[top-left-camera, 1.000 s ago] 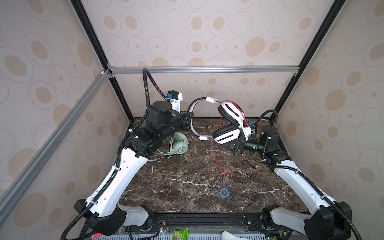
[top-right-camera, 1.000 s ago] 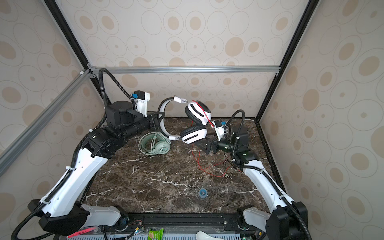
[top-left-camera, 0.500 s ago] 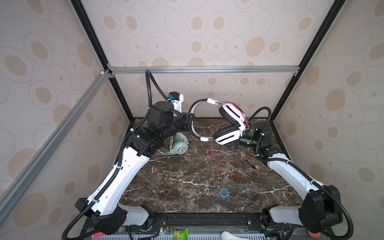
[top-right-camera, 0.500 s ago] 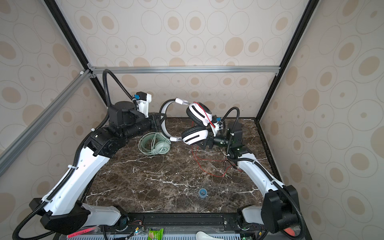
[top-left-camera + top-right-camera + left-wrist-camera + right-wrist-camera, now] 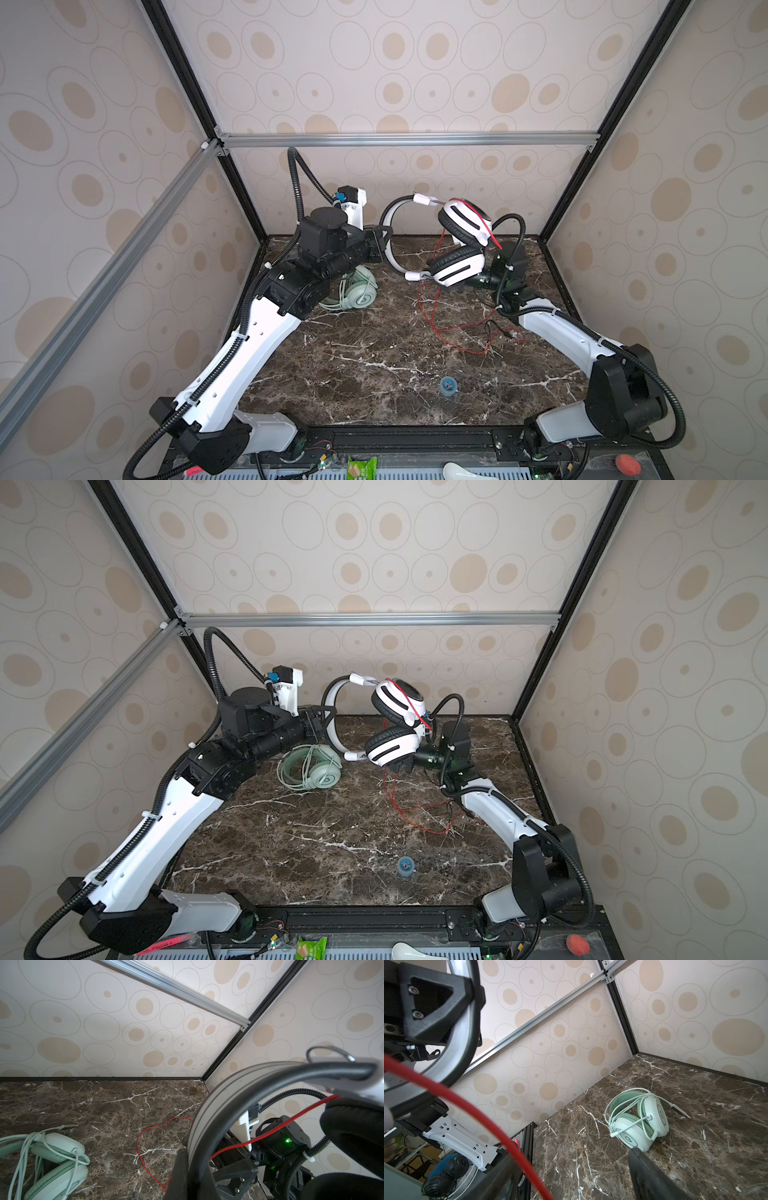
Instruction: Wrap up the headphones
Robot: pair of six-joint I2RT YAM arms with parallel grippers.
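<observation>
The left gripper [image 5: 381, 245] squeezes the band [image 5: 388, 218] of the white-and-black headphones [image 5: 465, 220] and holds them up in the air; the right gripper [image 5: 571, 1153] has its jaws wide apart beside the lower ear cup [image 5: 457, 268]; the red cord [image 5: 432, 316] hangs to the table [image 5: 374, 365]; the mint green headphones [image 5: 359, 293] lie there too.

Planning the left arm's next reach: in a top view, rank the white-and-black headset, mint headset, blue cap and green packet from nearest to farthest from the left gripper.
1. white-and-black headset: headband clamped in the left gripper.
2. mint headset: on the table, close beside it.
3. blue cap: table front, right of centre.
4. green packet: past the table's front edge.
</observation>
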